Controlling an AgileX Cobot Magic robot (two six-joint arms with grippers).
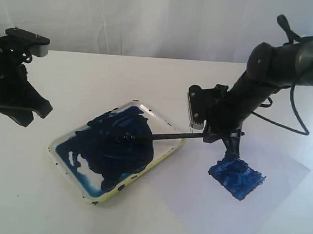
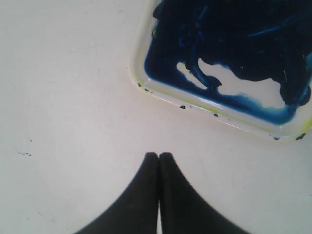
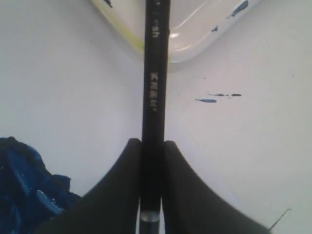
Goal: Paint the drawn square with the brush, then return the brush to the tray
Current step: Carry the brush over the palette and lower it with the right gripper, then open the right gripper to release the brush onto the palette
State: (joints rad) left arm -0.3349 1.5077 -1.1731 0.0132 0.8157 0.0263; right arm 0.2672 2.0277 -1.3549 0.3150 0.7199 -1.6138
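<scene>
My right gripper [image 1: 205, 136] [image 3: 152, 141] is shut on the brush [image 1: 171, 137] [image 3: 155, 73], a thin black handle held lengthwise between the fingers, with its silver band back near the palm. The handle's far end reaches over the tray [image 1: 161, 158] [image 3: 195, 29] and lies on the dark blue paint there; the bristles cannot be made out. The drawn square [image 1: 237, 177] [image 3: 19, 185], filled with rough glossy blue, sits just below and right of this gripper. My left gripper [image 1: 37, 110] [image 2: 159, 154] hovers shut and empty left of the tray [image 2: 170, 97].
The white paper sheet [image 1: 282, 175] lies at the right under the painted square. A few small blue paint specks [image 3: 217, 97] mark the table between tray and paper. A white backdrop closes the far side.
</scene>
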